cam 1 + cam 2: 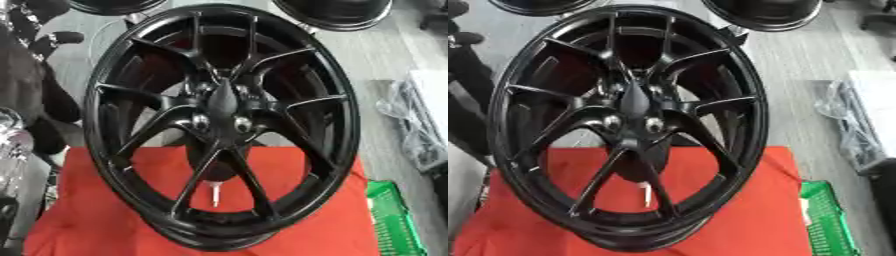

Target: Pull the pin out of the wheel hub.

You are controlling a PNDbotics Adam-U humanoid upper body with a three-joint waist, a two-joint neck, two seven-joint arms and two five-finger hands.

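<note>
A large black multi-spoke wheel (223, 125) lies face up over a red cloth (87, 220). Its hub (222, 102) sits in the middle, with a dark pointed piece over it and two shiny bolt holes just below. A small silver pin-like piece (215, 193) shows through the lower spokes, against the red cloth. A black part of my left hand (54, 40) shows at the upper left, beside the rim and apart from the hub. My left arm (26, 100) runs down the left edge. My right hand appears in neither view.
Two more black wheels (337, 12) lie on the grey floor behind. A green crate (824, 220) stands at the lower right by the cloth's edge. Clear plastic wrapping (411, 120) and a white surface sit at the right.
</note>
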